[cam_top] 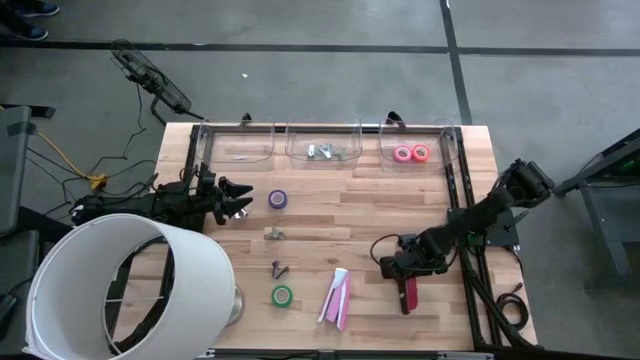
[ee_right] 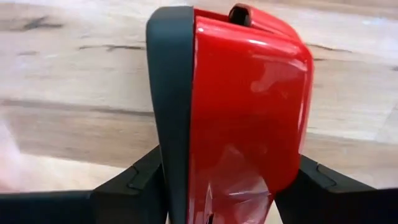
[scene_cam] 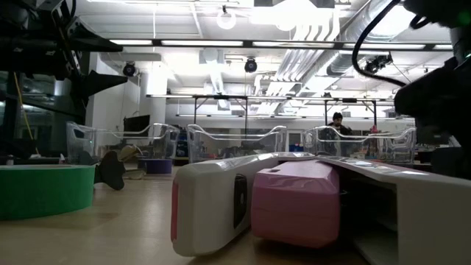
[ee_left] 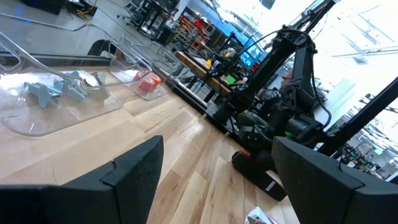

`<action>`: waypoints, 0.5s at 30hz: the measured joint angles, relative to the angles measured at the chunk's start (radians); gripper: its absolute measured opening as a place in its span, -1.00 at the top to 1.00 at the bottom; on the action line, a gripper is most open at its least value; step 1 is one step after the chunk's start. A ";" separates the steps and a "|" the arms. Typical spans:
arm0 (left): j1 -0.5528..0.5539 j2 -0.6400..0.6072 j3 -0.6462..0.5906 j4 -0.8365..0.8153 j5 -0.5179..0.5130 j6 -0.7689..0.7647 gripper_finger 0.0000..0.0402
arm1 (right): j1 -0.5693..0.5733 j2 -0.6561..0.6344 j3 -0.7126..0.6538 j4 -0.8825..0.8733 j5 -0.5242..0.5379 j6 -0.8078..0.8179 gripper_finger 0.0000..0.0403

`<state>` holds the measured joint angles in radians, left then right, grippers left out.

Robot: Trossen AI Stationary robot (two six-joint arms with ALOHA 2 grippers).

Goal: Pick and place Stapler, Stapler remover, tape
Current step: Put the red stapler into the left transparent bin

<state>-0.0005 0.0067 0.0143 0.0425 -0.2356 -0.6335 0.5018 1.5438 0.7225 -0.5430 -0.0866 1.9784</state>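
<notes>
The wooden counter point(cam_top: 400, 200) is being viewed from above, with three clear bins lined along its far edge. The left bin point(cam_top: 238, 148) seems almost bare, the middle bin point(cam_top: 322, 145) is holding small grey staple removers point(cam_top: 322, 152), and the right bin point(cam_top: 420, 145) is holding a pink tape roll point(cam_top: 403, 153) and a red-orange tape roll point(cam_top: 421, 153).

A pink and white stapler point(cam_top: 336, 297) is lying near the front edge, with a green tape roll point(cam_top: 282, 295) just beside it to the left. A red stapler point(cam_top: 410, 292) is being pinched between the fingers of the right gripper point(cam_top: 408, 272) at the counter's front right. The left gripper point(cam_top: 240, 200) is being held spread open at the counter's left side, close to a purple tape roll point(cam_top: 278, 199). Two more staple removers point(cam_top: 276, 234) point(cam_top: 279, 268) are lying between the purple and green rolls.
</notes>
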 joint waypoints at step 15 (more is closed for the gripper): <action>0.000 0.000 0.000 0.000 0.000 0.000 -0.47 | -0.151 -0.177 0.000 0.127 0.425 -0.437 -0.03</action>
<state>-0.0006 0.0067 0.0143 0.0425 -0.2359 -0.6338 0.3510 1.3664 0.7224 -0.4155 0.3386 1.5417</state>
